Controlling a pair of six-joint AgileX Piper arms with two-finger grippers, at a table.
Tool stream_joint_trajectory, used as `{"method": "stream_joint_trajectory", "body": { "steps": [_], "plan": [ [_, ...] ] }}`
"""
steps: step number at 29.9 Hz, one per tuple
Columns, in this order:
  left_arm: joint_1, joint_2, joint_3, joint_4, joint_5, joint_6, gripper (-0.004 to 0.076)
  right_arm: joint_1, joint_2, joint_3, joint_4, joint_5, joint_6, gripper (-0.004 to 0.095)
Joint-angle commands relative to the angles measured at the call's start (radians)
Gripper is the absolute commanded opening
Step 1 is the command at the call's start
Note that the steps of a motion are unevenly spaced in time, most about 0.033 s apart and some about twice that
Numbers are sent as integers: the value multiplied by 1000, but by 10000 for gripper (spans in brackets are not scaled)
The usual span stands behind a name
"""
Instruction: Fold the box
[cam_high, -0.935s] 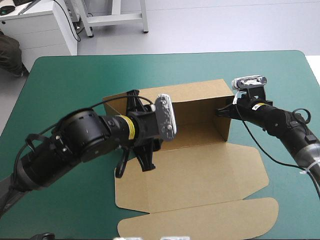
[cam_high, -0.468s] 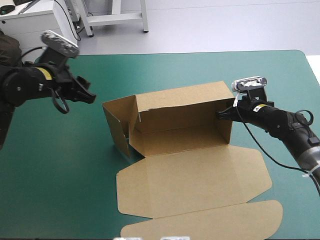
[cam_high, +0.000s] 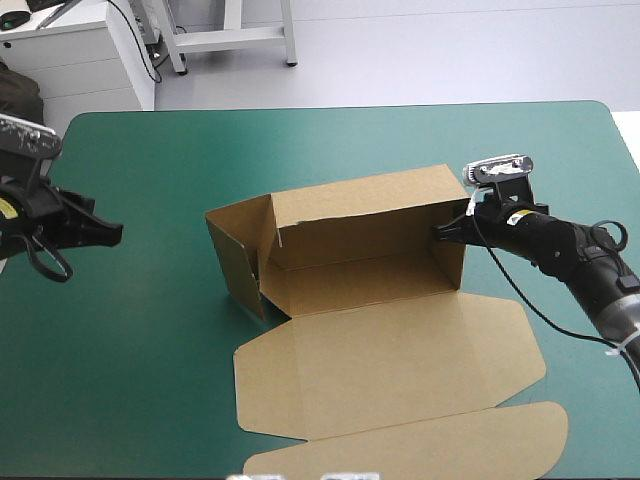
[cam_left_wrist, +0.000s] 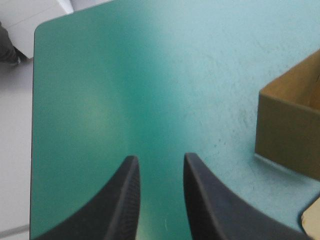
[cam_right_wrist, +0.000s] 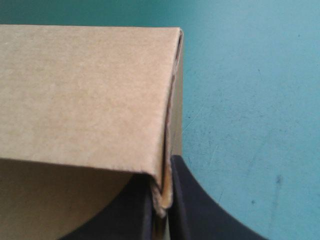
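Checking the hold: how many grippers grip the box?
1: the right gripper, shut on the box, at its right wall. The left gripper is open, clear of it.

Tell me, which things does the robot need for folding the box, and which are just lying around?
For the job:
box, walls up, lid flat
right gripper, shut on its right-end wall
left gripper, open and empty, far from the box

Just there:
only the teal-green cover underneath

Brown box (cam_high: 385, 330) mid-table: walls raised, open tray, lid flat
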Motion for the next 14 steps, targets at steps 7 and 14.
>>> {"method": "stream_joint_trajectory", "body": {
  "steps": [7,14],
  "plan": [
    [2,-132,213,154,-66,-95,-5,-2,-50,-97,-30,134,40,-14],
    [2,-139,222,168,-57,-95,-4,-2,-41,-286,-173,456,204,-14]
  ]
}}
